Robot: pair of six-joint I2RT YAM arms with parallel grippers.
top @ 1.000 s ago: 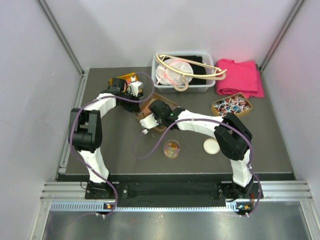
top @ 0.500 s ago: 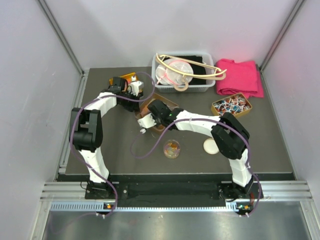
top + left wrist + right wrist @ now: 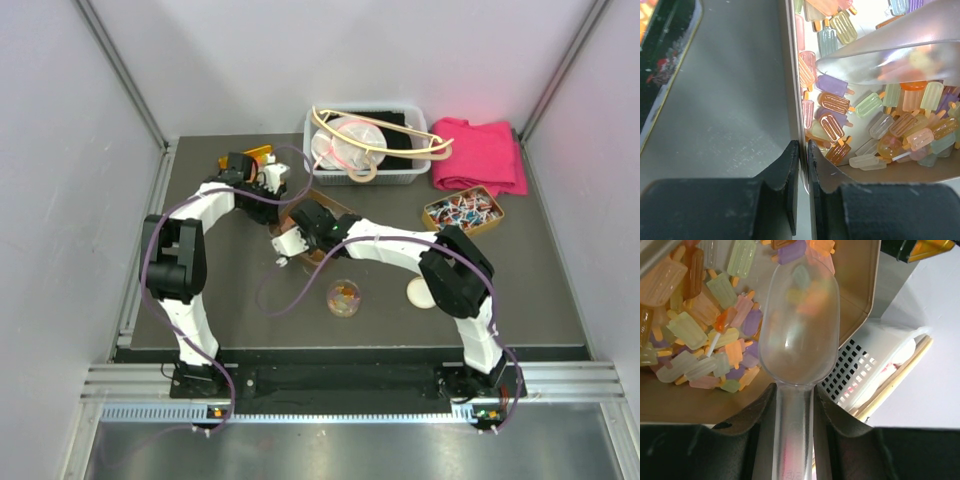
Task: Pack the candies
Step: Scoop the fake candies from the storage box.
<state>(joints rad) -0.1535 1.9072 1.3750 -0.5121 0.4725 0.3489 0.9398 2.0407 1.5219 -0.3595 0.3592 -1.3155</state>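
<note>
At the left, the left gripper (image 3: 803, 150) is pinching the thin side wall of a shallow brown metal tin (image 3: 794, 75), its fingers pressed together on the wall and steadying it. Inside the tin, the popsicle-shaped translucent gummy candies (image 3: 840, 120) are lying in a loose heap of orange, yellow, pink, purple and pale green. Just to the right, a clear plastic scoop (image 3: 799, 325) is hanging over that heap with its bowl pointing into the tin. The right gripper (image 3: 794, 410) is clamping the scoop's handle between its two fingers. Colours are showing through the bowl, but whether any pieces are lying in it cannot be told.

Further right and nearer the arms, a small clear plastic cup (image 3: 343, 297) is standing on the table with a few candies in it, and a round white lid (image 3: 421, 292) is lying beside it.

The scooping step seems to be in hand, with most of the candy remaining in the tin. The next move probably calls for driving the scoop into the heap, lifting it level, and carrying it over to the cup without spilling.
</note>
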